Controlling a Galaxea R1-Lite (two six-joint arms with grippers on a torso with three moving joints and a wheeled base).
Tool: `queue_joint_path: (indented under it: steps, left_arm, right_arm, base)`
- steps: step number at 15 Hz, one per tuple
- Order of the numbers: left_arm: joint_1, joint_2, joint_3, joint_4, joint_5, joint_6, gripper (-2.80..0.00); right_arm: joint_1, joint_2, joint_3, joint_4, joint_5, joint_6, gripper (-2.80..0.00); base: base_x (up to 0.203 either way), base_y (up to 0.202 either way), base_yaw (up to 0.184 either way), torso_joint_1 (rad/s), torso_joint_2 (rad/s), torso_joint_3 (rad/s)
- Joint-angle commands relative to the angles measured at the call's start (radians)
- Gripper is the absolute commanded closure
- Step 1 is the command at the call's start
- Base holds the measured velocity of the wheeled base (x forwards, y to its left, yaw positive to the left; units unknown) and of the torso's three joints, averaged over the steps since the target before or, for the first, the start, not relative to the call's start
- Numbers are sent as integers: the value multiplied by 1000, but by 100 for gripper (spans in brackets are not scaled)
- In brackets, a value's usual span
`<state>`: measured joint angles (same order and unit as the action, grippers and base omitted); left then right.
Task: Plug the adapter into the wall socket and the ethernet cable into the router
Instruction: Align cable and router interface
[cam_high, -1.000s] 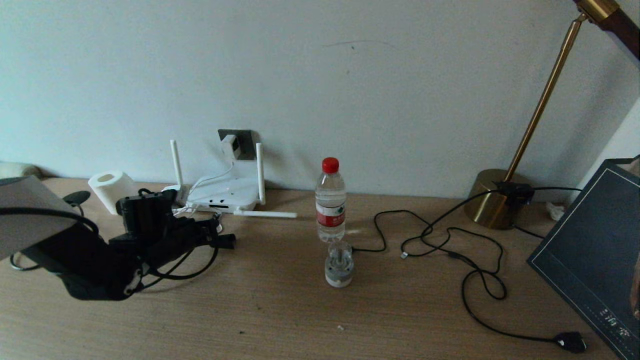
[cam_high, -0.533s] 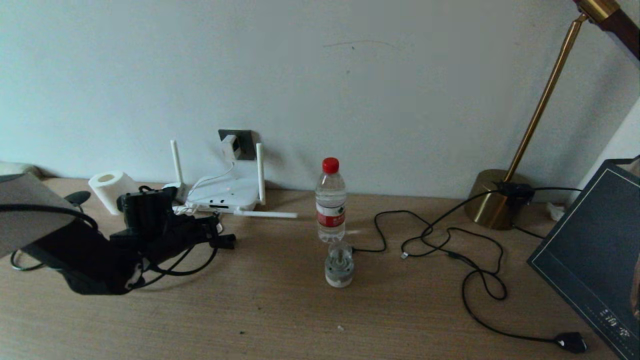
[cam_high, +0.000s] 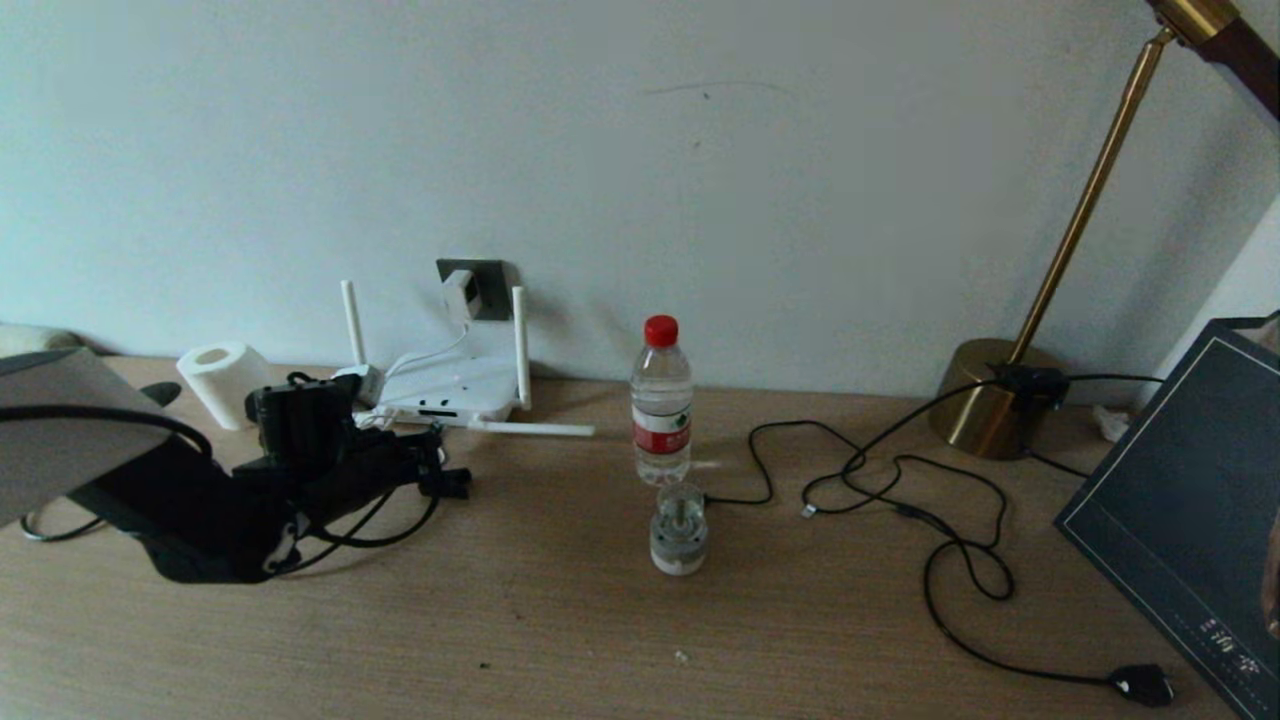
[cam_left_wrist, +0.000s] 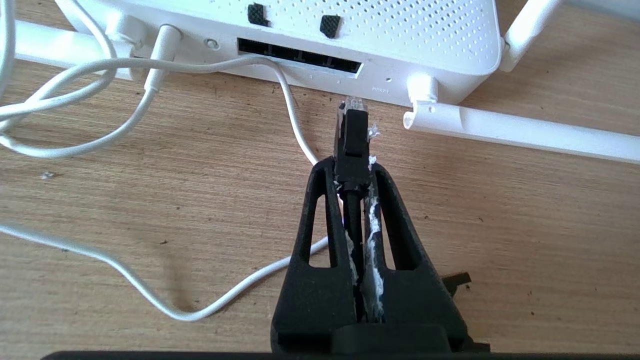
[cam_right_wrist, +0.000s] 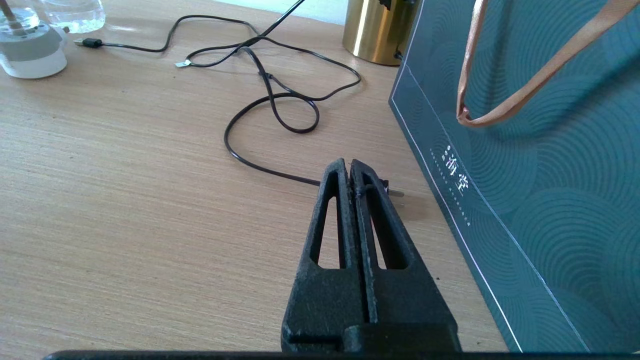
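The white router (cam_left_wrist: 380, 30) lies by the wall with its dark port row (cam_left_wrist: 300, 54) facing my left gripper (cam_left_wrist: 352, 170). That gripper is shut on the ethernet cable, just behind its black connector (cam_left_wrist: 351, 132). The connector tip points at the port row and stands a short way off it. In the head view the left gripper (cam_high: 420, 450) sits just in front of the router (cam_high: 445, 385). The white adapter (cam_high: 459, 291) sits on the wall socket (cam_high: 490, 285), and its white cord (cam_left_wrist: 295, 115) runs down to the router. My right gripper (cam_right_wrist: 350, 167) is shut and empty, well above the table.
A water bottle (cam_high: 661, 400) and a small round jar (cam_high: 679, 530) stand mid-table. A toilet roll (cam_high: 222, 380) is left of the router. Black cable loops (cam_high: 900, 500) with a chunky plug (cam_high: 1145, 685), a brass lamp base (cam_high: 985, 400) and a dark bag (cam_high: 1190, 520) are on the right.
The left arm has shifted slightly towards the router with the cable still gripped. Nothing else has moved.
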<state>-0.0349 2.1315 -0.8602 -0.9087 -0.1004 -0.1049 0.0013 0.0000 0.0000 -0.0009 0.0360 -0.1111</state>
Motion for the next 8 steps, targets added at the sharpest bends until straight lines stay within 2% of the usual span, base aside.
queue_joint_path:
  steps: [1,8]
  left_arm:
    - [0,5,-2,-6,-1,-1,0]
    - [1,11,-14,-4,-1,1,0]
  right_arm:
    - [0,2,0,-1,1,-1,0]
    - [0,2,0,-1,1,-1,0]
  base:
    - [0,0,0,0,0,0]
    - [0,0,0,0,0,0]
